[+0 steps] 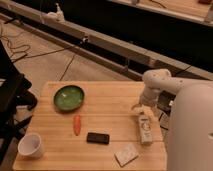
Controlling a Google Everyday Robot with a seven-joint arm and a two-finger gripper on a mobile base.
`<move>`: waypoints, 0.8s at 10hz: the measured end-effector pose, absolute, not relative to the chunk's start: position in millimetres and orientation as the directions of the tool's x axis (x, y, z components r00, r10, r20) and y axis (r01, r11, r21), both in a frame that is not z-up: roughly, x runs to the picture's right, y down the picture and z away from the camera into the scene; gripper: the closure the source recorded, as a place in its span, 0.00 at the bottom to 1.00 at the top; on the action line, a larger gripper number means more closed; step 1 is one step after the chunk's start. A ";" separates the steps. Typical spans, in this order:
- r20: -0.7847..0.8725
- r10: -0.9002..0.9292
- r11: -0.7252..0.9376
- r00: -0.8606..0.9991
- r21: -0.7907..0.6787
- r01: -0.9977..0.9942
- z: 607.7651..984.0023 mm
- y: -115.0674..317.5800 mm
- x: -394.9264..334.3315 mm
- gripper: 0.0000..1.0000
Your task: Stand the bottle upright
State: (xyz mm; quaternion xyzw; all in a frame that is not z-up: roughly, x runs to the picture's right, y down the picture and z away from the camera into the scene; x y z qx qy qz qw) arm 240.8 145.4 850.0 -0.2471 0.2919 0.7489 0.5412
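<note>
Wooden table (111, 100), grey floor (45, 67) — gripper (138, 108) beside lying bottle (145, 128).

Wood tbl (110, 107): bowl (69, 97), carrot (77, 124), phone (97, 138), bottle (145, 127).

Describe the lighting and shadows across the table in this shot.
Camera view: warm, dim light; the wooden table is evenly lit, the background dark; only faint shadows edge the green bowl and bottle; the claw is at the bottle's far end; no glare.
</note>
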 end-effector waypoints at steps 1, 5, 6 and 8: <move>-0.693 0.666 -0.234 -0.278 0.160 -0.959 851.8 149.2 235.5 0.20; -0.706 0.663 -0.198 -0.248 0.154 -0.968 860.2 164.9 227.8 0.20; -0.706 0.667 -0.183 -0.240 0.156 -0.971 863.9 166.8 226.0 0.20; -0.700 0.673 -0.165 -0.239 0.172 -0.971 869.8 167.9 230.4 0.20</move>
